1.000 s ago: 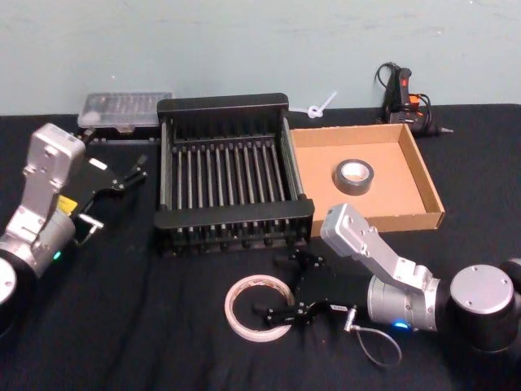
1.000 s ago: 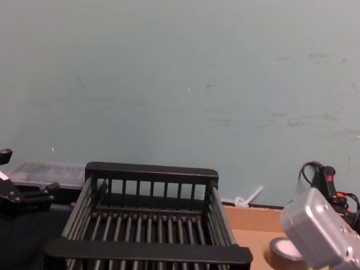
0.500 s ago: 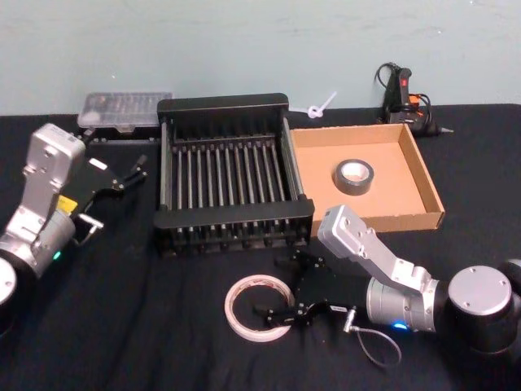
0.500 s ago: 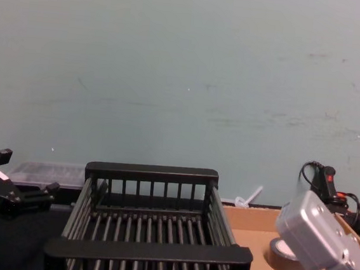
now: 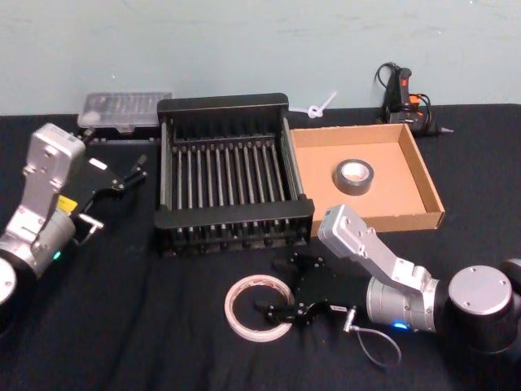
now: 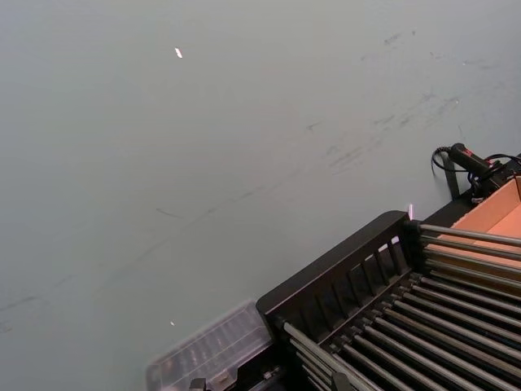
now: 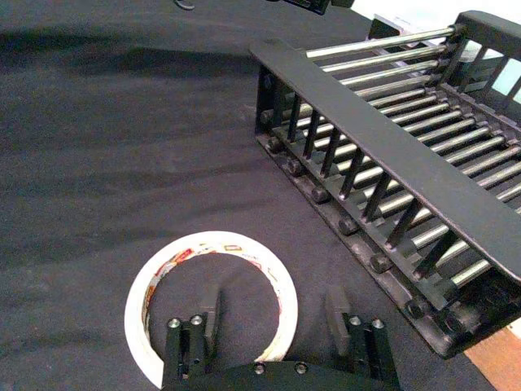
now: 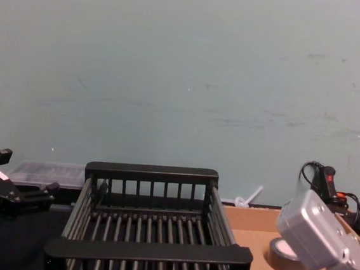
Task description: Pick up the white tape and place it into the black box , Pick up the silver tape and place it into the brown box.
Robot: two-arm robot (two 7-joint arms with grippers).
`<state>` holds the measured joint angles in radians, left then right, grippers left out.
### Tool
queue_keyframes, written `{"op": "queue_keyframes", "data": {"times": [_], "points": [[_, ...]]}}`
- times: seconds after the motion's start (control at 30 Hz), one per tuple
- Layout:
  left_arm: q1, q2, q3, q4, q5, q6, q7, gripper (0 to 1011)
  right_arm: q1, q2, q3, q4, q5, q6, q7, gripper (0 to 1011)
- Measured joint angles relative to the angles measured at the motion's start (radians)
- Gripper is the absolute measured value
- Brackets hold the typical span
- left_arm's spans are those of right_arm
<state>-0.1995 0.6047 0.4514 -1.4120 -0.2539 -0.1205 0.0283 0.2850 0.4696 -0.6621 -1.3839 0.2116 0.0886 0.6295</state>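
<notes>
A black cloth-covered table (image 5: 146,326) carries, from largest to smallest, the black box (image 5: 228,106), a rigid plastic crate with slatted bar sides, a barred floor and thick flat rims, holding nothing; the brown box (image 5: 427,175), a shallow matte cardboard tray touching or just beside the crate's right side; the white tape (image 5: 244,289), a wide thin ring lying flat in front of the crate, red print on its inner core; and the silver tape (image 5: 354,175), a small thick grey roll with a pale core, already lying inside the tray. The silver step thus appears done, and the white tape pickup is in hand. The right gripper (image 7: 277,322) sits low at the ring's right edge, fingers (image 7: 210,314) spread, one inside the ring and one outside, straddling its band. The next move probably calls for closing on the band, lifting, and carrying it over the crate. The left gripper (image 5: 122,175) is parked, fingers apart, left of the crate.
</notes>
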Motion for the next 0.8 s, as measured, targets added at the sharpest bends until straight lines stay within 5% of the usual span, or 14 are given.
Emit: {"op": "queue_keyframes", "data": {"times": [0.8], "points": [[0.000,0.000,0.000,0.000,0.000,0.000,0.000,1001,0.000,0.000,0.000,0.000,0.002,-0.001,0.001,126]]}}
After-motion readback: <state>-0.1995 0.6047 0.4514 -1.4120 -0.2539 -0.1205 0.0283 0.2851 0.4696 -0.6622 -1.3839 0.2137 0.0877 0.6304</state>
